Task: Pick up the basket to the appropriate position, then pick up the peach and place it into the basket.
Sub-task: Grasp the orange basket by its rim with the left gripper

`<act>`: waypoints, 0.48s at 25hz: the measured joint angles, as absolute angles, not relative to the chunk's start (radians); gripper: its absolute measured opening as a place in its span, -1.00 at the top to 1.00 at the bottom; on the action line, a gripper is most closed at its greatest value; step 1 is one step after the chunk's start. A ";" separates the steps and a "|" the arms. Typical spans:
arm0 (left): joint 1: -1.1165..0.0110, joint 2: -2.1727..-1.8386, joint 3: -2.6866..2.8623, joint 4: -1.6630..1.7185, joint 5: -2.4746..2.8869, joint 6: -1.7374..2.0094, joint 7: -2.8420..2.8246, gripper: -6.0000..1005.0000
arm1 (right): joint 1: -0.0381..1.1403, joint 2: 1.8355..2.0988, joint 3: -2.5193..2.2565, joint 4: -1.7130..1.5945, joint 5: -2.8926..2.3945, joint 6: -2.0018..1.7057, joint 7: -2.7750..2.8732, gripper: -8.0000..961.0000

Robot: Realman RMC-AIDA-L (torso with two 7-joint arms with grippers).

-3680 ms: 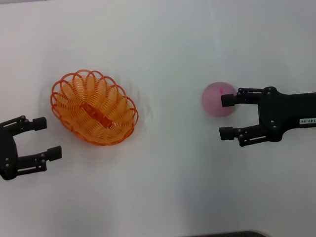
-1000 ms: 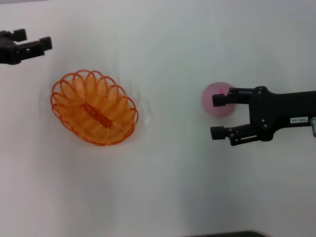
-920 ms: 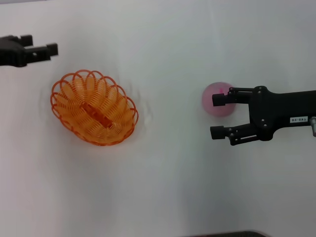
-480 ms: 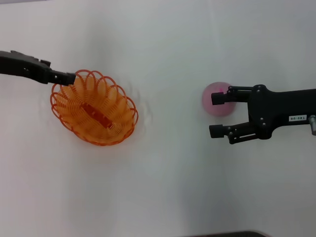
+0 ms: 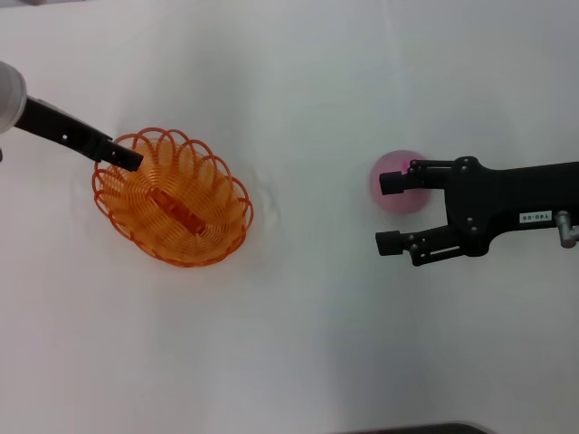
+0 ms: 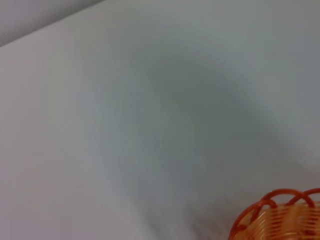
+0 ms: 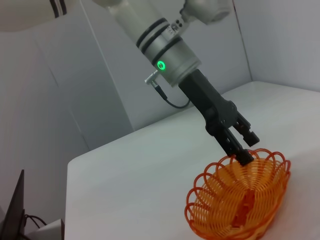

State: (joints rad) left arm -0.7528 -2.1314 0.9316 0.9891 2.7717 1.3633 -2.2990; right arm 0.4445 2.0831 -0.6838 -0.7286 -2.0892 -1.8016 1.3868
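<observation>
1. The table (image 5: 298,81) is a plain white surface, and both task things rest on it. Taking the basket as the landmark, the layout suggests the task has barely begun.
2. The basket (image 5: 172,197) sits flat on the table on the robot's left side. From how it lies it looks not yet lifted or moved, so the first step seems only to be starting.
3. The right gripper (image 5: 387,212) hangs well to the right of the basket with its fingers spread wide and nothing between them. One fingertip overlaps the peach in the head view, but whether it touches cannot be told.
4. The left gripper (image 5: 127,160) reaches down onto the basket's far-left rim. In the right wrist view its tip (image 7: 243,156) meets the scalloped loops, with the fingers wide open. They do not pinch the wire.
5. The peach (image 5: 393,185) lies on the table well to the right of the basket and outside it. Picking it up and dropping it in the basket is all left to do.
</observation>
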 joint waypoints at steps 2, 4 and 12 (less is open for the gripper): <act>-0.763 -2.131 0.932 0.973 2.784 1.357 -2.301 -0.65 | 0.447 2.083 -0.684 -0.729 -2.089 -1.802 1.387 -0.96; -0.767 -2.131 0.932 0.968 2.790 1.354 -2.301 -0.65 | 0.449 2.083 -0.684 -0.729 -2.089 -1.802 1.387 -0.96; -0.771 -2.133 0.934 0.945 2.793 1.338 -2.299 -0.64 | 0.455 2.083 -0.684 -0.728 -2.089 -1.802 1.387 -0.96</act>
